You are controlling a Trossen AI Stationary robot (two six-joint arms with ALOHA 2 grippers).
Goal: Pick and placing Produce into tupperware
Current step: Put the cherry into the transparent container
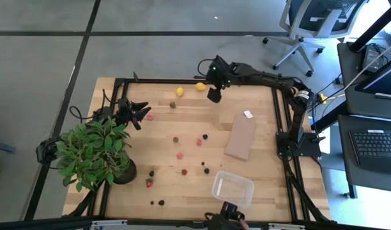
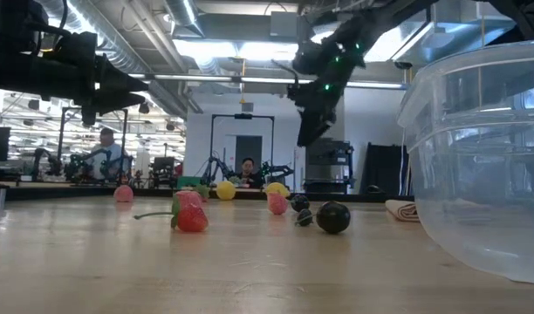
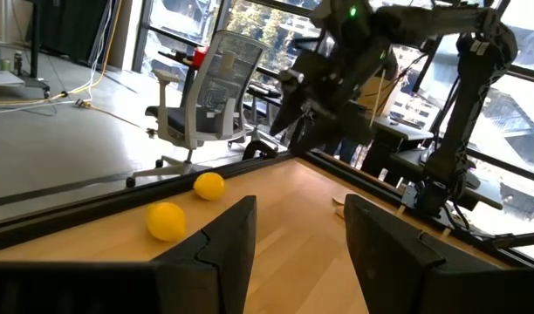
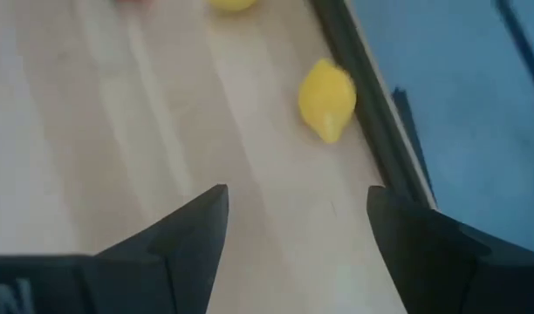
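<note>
The produce lies scattered on the wooden table: two yellow lemons [image 1: 200,86] [image 1: 179,91] near the far edge, and small red pieces [image 1: 180,155] and dark pieces [image 1: 207,170] across the middle. The clear tupperware [image 1: 232,188] stands at the near edge, right of centre. My right gripper [image 1: 214,96] hangs open above the table, slanting down beside the right-hand lemon [image 4: 328,98], touching nothing. My left gripper [image 1: 143,114] waits open at the table's left, level, with nothing between its fingers [image 3: 223,244].
A flat brown block [image 1: 241,136] lies right of centre, with a small white piece [image 1: 248,114] on its far end. A leafy potted plant [image 1: 93,153] stands at the near left. A black frame rail [image 4: 372,113] runs along the far edge close to the lemon.
</note>
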